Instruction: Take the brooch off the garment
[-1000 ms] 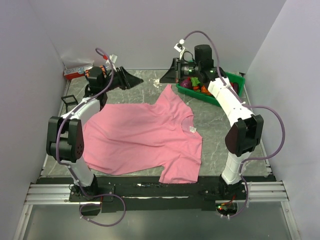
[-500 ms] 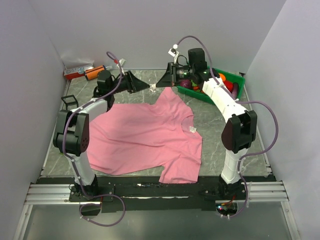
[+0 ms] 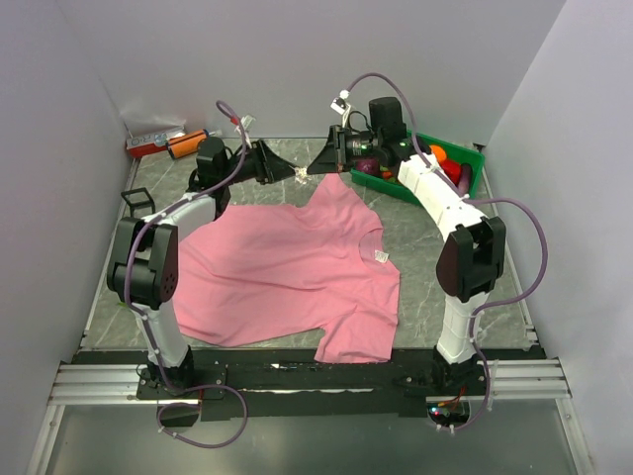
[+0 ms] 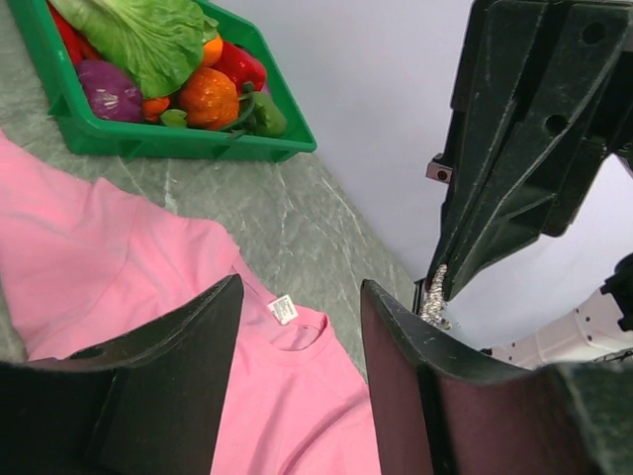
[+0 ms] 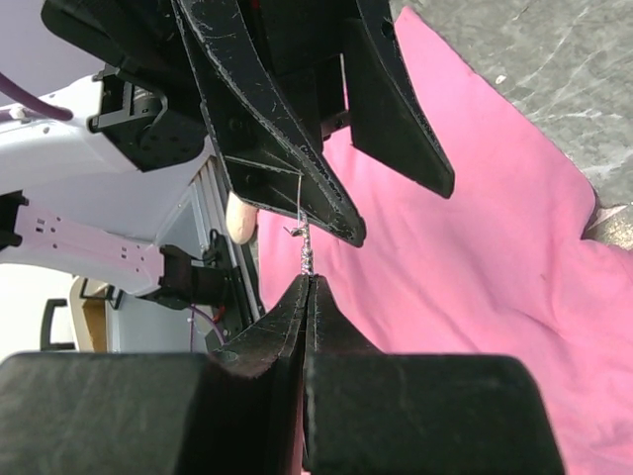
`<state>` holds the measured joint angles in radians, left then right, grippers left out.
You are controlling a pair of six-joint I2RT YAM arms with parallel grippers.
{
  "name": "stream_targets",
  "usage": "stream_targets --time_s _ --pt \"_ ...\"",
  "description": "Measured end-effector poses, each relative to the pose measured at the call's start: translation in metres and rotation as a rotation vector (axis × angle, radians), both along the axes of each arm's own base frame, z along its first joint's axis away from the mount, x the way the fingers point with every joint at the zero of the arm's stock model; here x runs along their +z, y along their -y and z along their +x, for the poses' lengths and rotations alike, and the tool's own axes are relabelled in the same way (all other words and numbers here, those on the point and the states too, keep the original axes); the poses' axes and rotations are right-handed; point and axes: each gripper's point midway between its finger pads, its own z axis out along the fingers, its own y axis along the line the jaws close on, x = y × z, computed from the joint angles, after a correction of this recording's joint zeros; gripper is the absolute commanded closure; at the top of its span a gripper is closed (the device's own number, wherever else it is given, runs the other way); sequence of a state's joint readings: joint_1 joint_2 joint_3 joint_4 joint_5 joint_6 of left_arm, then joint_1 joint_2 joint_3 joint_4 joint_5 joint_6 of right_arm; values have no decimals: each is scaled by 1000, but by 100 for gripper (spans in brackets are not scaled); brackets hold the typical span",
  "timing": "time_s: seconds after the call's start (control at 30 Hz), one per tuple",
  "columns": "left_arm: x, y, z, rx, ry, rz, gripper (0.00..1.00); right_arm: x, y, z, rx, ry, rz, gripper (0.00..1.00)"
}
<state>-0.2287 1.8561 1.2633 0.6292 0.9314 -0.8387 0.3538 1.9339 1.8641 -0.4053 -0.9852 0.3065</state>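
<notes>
Whereas a second ago the two arms stood only a little apart over the far end of the tabletop (image 3: 425,257), the left arm (image 3: 188,213) and the right arm (image 3: 445,198) have now edged inward. Their tips nearly meet in the air near the far sleeve of the garment (image 3: 287,267). That looks like the start of a handover. The brooch (image 5: 305,255) is already off the cloth, so the main step seems done, and what remains is probably to pass it across or set it down. The garment lies spread flat on the tabletop as before, and neither arm touches it. The right jaws are clenched tight, pinching the tiny silvery brooch at their very tips so that it sticks out toward the other arm. The left jaws stand roughly half spread and grasp nothing. The brooch hangs just beside the tip of one of the left fingers (image 5: 277,148), and I cannot tell whether the two touch.
</notes>
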Motion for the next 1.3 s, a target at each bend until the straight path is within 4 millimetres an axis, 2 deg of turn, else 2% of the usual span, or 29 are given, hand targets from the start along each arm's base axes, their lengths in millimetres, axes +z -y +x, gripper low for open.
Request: stream_targets --time_s 0.3,0.63,0.87,1.07,1.3 --pt "-6 -6 5 59 -11 51 47 -3 1 4 -29 -2 -16 100" --pt "28 -15 1 133 87 98 46 -7 3 9 -56 -4 -32 100" --pt "22 -15 -1 133 83 121 46 -10 3 11 -68 -16 -35 100" --pt "19 -13 -3 132 88 143 45 -23 1 16 -77 -57 -42 100" --pt "15 -2 -10 114 111 195 45 -32 0 19 -83 -83 -47 100"
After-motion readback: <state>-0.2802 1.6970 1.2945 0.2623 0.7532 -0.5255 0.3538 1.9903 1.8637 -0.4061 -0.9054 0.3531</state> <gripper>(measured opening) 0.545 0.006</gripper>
